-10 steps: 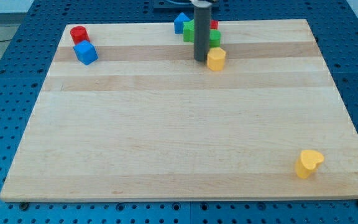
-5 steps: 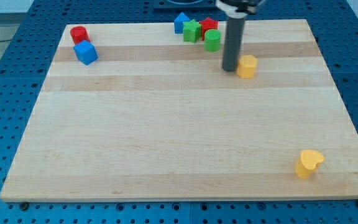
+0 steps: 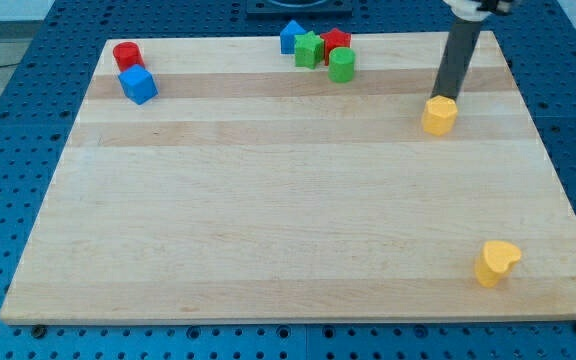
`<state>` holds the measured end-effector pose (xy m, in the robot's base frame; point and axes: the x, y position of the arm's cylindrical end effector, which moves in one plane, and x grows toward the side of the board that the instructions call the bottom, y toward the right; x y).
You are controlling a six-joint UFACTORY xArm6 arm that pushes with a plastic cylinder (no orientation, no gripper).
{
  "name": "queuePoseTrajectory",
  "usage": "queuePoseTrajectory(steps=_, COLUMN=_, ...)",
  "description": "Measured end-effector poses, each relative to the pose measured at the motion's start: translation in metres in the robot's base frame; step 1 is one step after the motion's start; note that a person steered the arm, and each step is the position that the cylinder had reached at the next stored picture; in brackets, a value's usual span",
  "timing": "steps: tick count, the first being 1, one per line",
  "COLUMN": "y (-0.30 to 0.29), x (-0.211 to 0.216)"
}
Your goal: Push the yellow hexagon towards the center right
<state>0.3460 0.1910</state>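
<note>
The tabletop [image 3: 268, 220] was a pale wooden board of lengthwise planks, resting on a blue perforated base [image 3: 8, 120] that framed it on every side. The dark rod [image 3: 456, 60] came down at a slant from the view's top right, and there was no pincer on it, so nothing could be said of wide or narrow: it simply ended in my tip [image 3: 441, 98], which sat against the upper edge of the yellow hexagon [image 3: 439, 115], touching it from the view's top. That yellow hexagon was a short, flat-topped prism, its top face a lighter yellow than its shaded side walls, upright on the board in the upper right part, well short of the right edge. Taking the yellow hexagon as the landmark, the yellow heart [image 3: 495, 263] lay well below it and a little to the view's right, near the board's lower right corner. Far to the hexagon's left, by the top left corner, the blue cube [image 3: 138, 84] sat just below and right of the red cylinder [image 3: 126, 55], the two almost touching. Up and to the left of the hexagon, along the top edge, a cluster gathered: a blue block [image 3: 291, 36] with a peaked top, a green star [image 3: 309, 49] just beside it, a red block [image 3: 337, 41] behind, and a green cylinder [image 3: 342, 65] nearest the hexagon.
</note>
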Motion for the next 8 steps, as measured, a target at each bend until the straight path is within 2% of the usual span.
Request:
queuePoseTrajectory(steps=1, y=0.000, x=0.009)
queuePoseTrajectory(steps=2, y=-0.002, x=-0.010)
queuePoseTrajectory(steps=3, y=-0.025, x=-0.010)
queuePoseTrajectory(steps=4, y=-0.034, x=0.019)
queuePoseTrajectory(steps=6, y=-0.040, x=0.031)
queuePoseTrajectory(steps=7, y=-0.092, x=0.038)
queuePoseTrajectory(steps=8, y=-0.106, x=0.068)
